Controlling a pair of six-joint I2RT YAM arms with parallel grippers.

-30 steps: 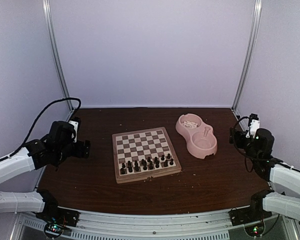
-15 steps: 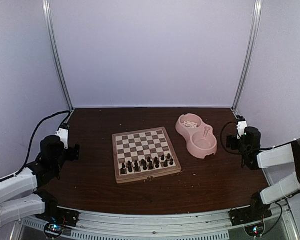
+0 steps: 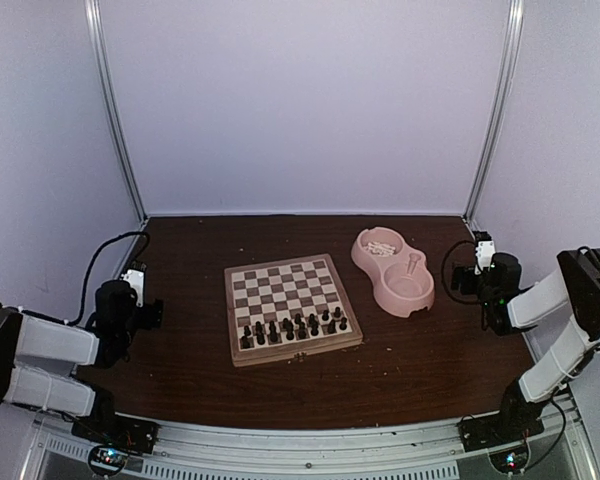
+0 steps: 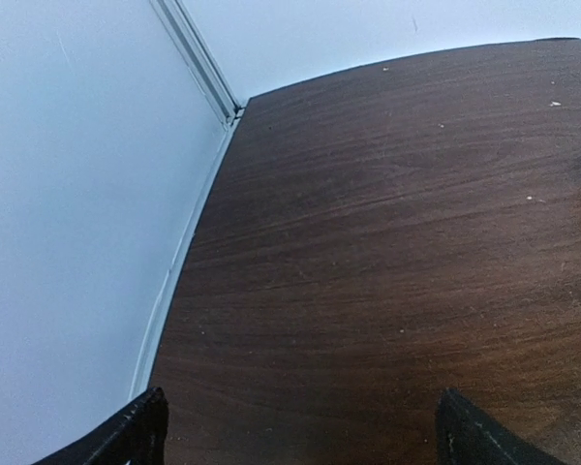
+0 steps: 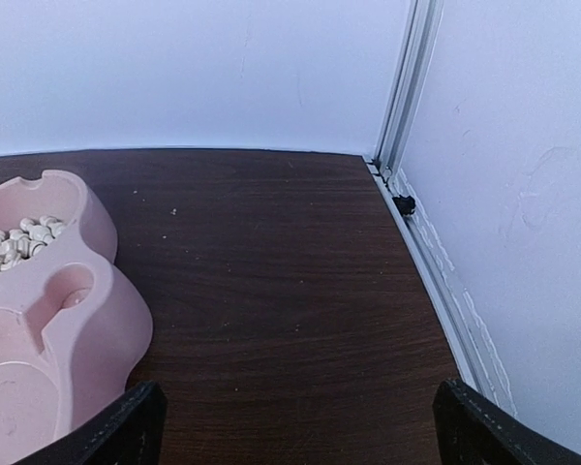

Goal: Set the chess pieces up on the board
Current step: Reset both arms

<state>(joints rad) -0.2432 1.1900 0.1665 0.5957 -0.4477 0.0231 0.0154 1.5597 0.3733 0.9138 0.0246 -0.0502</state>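
Two pincers flank the board (image 3: 292, 306) in the top view. It lies well to the right of the left gripper (image 3: 152, 313) and left of the right gripper (image 3: 462, 280), past the pink double bowl (image 3: 393, 270). You see the dark chess pieces (image 3: 290, 328) on its near rows.

Left wrist view: the fingers (image 4: 136, 436) are spread wide with nothing between them. The board's corner is ahead, far right.

Right wrist view: the fingers (image 5: 126, 426) are spread wide and empty. The bowl, holding cream pieces (image 5: 15, 242), is ahead-left.
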